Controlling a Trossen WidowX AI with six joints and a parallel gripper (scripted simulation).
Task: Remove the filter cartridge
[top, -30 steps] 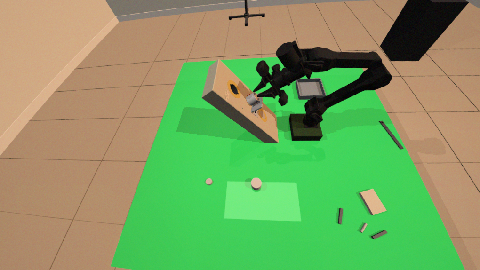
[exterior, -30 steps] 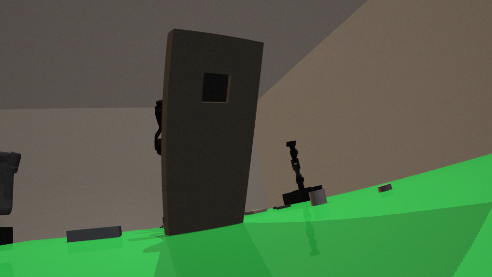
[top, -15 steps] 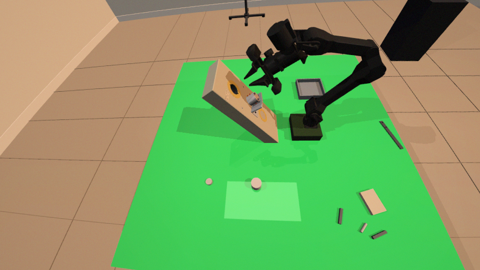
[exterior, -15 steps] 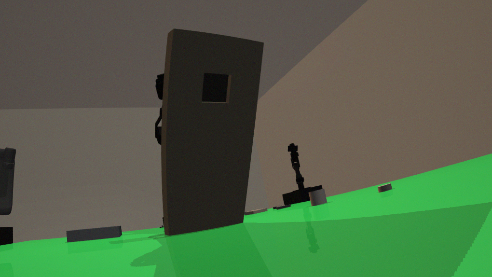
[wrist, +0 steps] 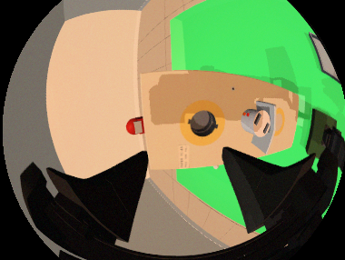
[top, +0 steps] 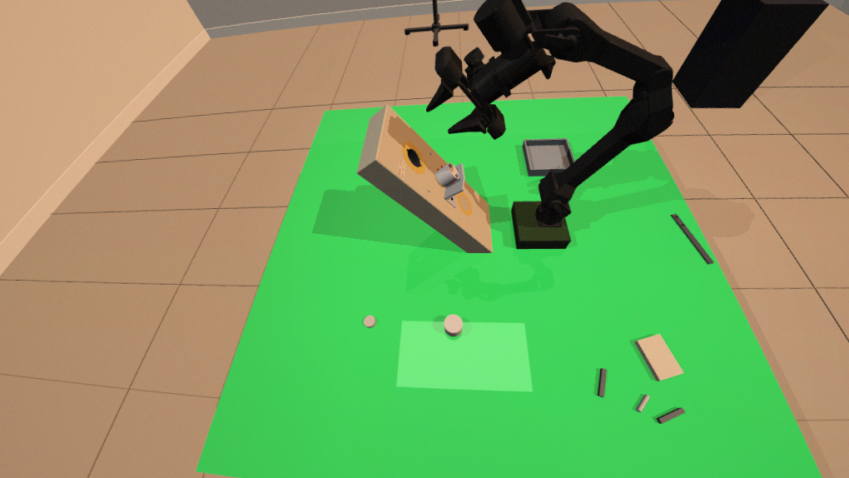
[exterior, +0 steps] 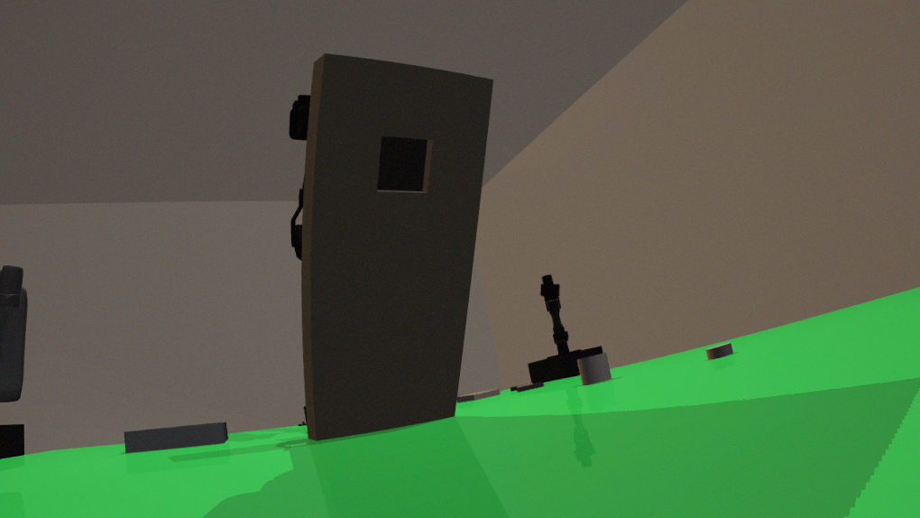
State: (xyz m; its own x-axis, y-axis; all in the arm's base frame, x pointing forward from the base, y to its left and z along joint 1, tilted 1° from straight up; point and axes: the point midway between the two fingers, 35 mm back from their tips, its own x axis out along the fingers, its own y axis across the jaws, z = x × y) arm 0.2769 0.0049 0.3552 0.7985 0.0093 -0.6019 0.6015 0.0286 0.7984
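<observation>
The service panel (top: 415, 181) (exterior: 385, 270) (wrist: 163, 136) stands tilted. Its round opening, inside an orange ring (top: 408, 145) (wrist: 186, 119), has no cartridge in it. The grey filter cartridge (top: 444, 176) (wrist: 261, 124) rests on the sloping panel against a grey ledge (top: 455, 188) (wrist: 269, 142), its pale face with two dark slots turned outward. My gripper (top: 439, 121) (wrist: 186, 155) is open and empty, out in front of the panel near the ring, apart from the cartridge. The grey tray (top: 543, 172) (exterior: 177, 438) lies behind the robot base; nothing is seen in it.
The robot base (top: 541, 237) stands beside the panel's low end. A pale cylinder (top: 453, 324) (exterior: 593, 369), a small disc (top: 369, 321) (exterior: 719, 351), a pale block (top: 658, 356) and several small bars lie on the green mat. A dark strip (top: 691, 239) lies by its edge.
</observation>
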